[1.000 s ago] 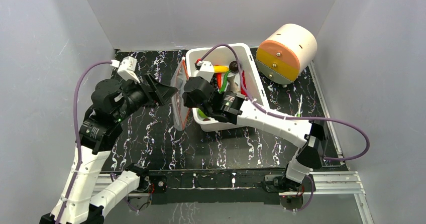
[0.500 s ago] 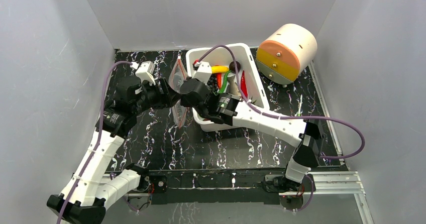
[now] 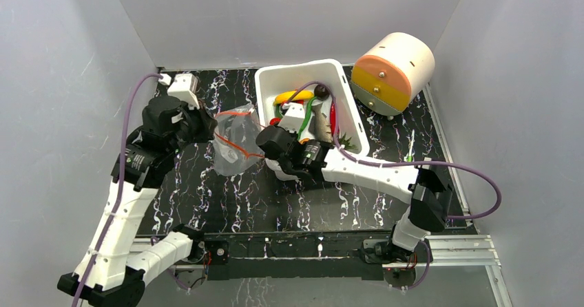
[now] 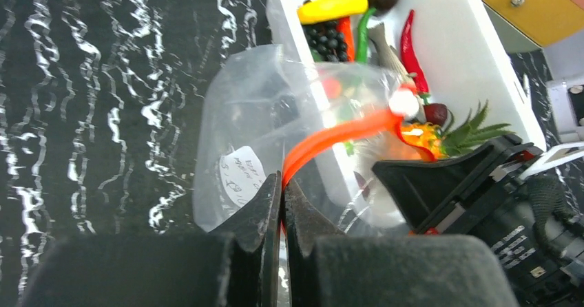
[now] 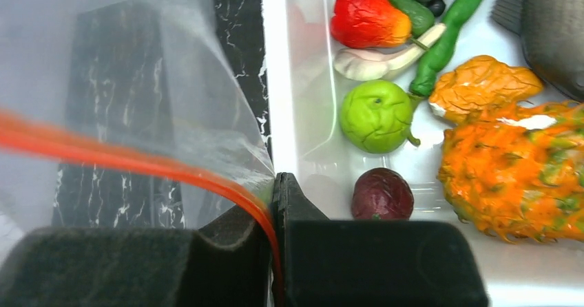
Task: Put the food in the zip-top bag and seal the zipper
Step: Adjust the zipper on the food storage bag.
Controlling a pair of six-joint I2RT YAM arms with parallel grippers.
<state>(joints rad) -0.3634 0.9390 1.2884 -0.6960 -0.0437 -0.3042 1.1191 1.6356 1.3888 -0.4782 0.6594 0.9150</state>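
Between the pinched-together jaws of the left claw [image 4: 281,182] sat one end of the zipper [image 4: 344,131]. The red-orange strip arched away from those tips toward the right claw [image 5: 274,183]. That claw was likewise clamped shut on the strip, which ran out to the left of its pads across the clear film. The zip-top bag [image 3: 231,145] hung crumpled between the two claws, over the black marbled table [image 3: 206,197]. Its body sagged below and to the right of the left claw's tips. Its mouth seemed to gape a little, though the clear plastic made that hard to judge from above.

Just beyond the right claw's tips and to their right lay the white bin [image 5: 282,80] with the food in it. A dark purple fruit [image 5: 382,193] was nearest the pads and a lime [image 5: 377,115] lay farther ahead. A red apple [image 5: 365,21] lay beyond that, and an orange pineapple [image 5: 509,176] lay off to the right. Ahead of the left claw, past the bag, a yellow banana [image 4: 332,7], dark grapes [image 4: 327,38] and a red chili [image 4: 412,45] lay at the bin's far end. Well beyond both claws stood a cream drum [image 3: 392,69].
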